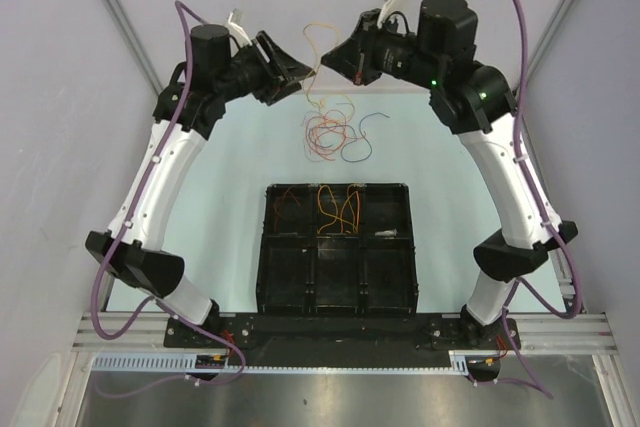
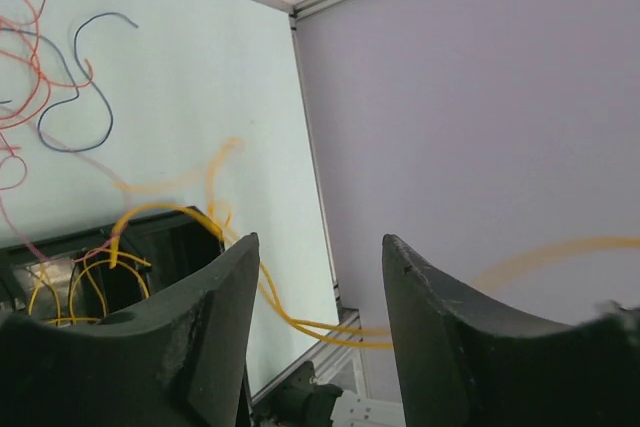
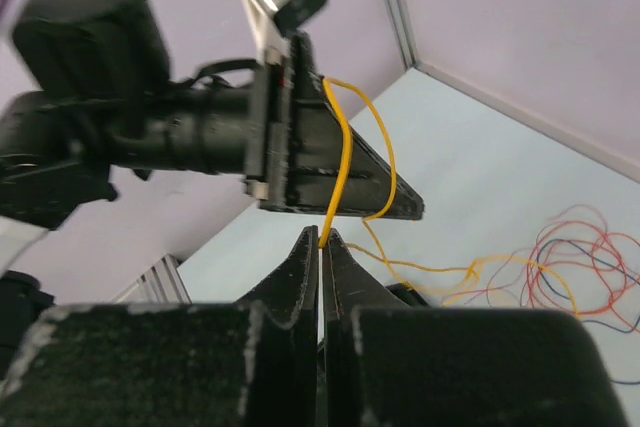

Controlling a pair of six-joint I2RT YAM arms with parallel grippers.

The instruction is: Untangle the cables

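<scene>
Both arms are raised over the far half of the table. My right gripper (image 3: 321, 232) is shut on an orange cable (image 3: 345, 147) that rises from its tips and loops over my left gripper (image 3: 340, 197). My left gripper (image 2: 320, 239) is open, with that orange cable (image 2: 320, 332) running across the gap between its fingers. In the top view the left gripper (image 1: 298, 72) and the right gripper (image 1: 336, 59) nearly meet, the orange cable (image 1: 309, 44) hanging between them. Its far end trails down into a tangle of red, orange and dark blue cables (image 1: 328, 133) on the table.
A black compartment tray (image 1: 262, 247) lies near the arm bases, with orange cables (image 1: 340, 209) in its far compartments. A dark blue cable (image 1: 372, 119) curls at the right of the tangle. Purple hoses run along both arms. Walls close in the table.
</scene>
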